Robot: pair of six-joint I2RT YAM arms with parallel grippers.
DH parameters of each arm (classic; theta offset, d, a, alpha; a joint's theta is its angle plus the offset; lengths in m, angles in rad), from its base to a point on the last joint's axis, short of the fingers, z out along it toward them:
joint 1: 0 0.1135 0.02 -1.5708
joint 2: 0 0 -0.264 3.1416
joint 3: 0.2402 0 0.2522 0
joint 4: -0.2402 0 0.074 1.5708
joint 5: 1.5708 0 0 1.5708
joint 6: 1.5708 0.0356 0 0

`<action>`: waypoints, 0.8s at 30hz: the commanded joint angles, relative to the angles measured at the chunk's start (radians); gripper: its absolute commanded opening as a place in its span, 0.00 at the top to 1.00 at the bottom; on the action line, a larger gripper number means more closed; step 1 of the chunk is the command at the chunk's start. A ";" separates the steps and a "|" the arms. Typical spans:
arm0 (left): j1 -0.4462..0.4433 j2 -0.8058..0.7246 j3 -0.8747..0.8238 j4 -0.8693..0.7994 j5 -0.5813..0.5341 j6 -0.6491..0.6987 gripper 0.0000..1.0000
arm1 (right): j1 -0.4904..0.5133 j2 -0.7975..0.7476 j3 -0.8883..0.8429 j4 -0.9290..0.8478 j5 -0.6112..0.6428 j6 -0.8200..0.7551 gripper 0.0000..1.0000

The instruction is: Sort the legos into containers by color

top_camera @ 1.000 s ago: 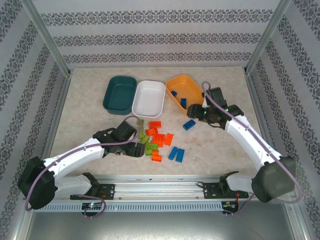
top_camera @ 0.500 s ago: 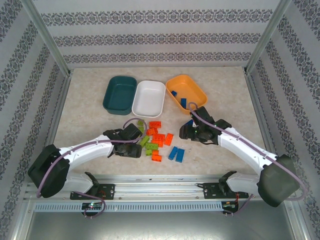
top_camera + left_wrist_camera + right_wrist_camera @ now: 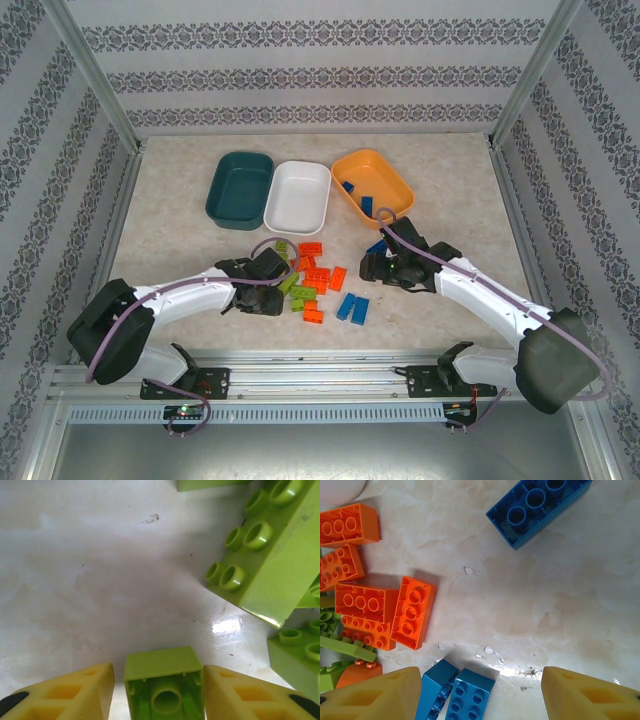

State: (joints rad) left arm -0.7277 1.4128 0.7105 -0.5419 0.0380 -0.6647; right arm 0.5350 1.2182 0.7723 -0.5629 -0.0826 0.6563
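Observation:
Orange-red legos [image 3: 318, 272], lime green legos [image 3: 293, 284] and two blue legos [image 3: 352, 306] lie in a cluster at the table's front middle. My left gripper [image 3: 159, 672] is low on the table, open, with a lime green brick [image 3: 162, 680] between its fingers. The right finger is almost on the brick and a thin gap shows at the left one. My right gripper [image 3: 480, 675] hangs partly open just above the table, the two blue bricks [image 3: 462, 695] by its left finger. Another blue brick [image 3: 540, 507] lies beyond it.
Three trays stand in a row at the back: dark teal [image 3: 216, 192], white [image 3: 297, 196] and orange [image 3: 388, 176], the orange one holding blue bricks [image 3: 366, 205]. More green bricks [image 3: 265, 555] lie close on the left gripper's right. Patterned walls enclose the table.
The left gripper's fingers have closed in around the green brick after moving down. The right arm came down from beside the orange tray toward the pile, its jaws unchanged.

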 commanded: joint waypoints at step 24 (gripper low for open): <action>0.108 -0.115 0.228 -0.256 -0.075 0.136 0.59 | 0.016 -0.014 -0.056 0.047 0.005 0.023 0.35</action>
State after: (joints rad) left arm -0.6830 1.3113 0.8764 -0.6971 0.0010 -0.6079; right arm 0.5350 1.2182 0.7338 -0.5289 -0.0830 0.6598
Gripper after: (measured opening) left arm 0.405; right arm 0.651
